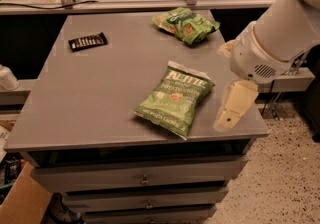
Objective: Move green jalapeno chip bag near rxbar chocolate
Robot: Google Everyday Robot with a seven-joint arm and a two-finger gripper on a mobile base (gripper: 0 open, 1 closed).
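Note:
The green jalapeno chip bag [176, 99] lies flat on the grey table [100, 93], right of its middle, with white "Kettle" lettering and its silvery top edge toward the far right. The rxbar chocolate [88, 41] is a small black wrapper lying at the table's far left. My gripper [233, 107] hangs from the white arm [280, 33] over the table's right edge, just right of the chip bag and apart from it. It holds nothing that I can see.
A brighter green chip bag with a dark label [186, 23] lies at the table's far right corner. Drawers [145, 179] run below the tabletop. A cardboard box [20, 203] stands on the floor at lower left. A ledge [125, 5] runs behind the table.

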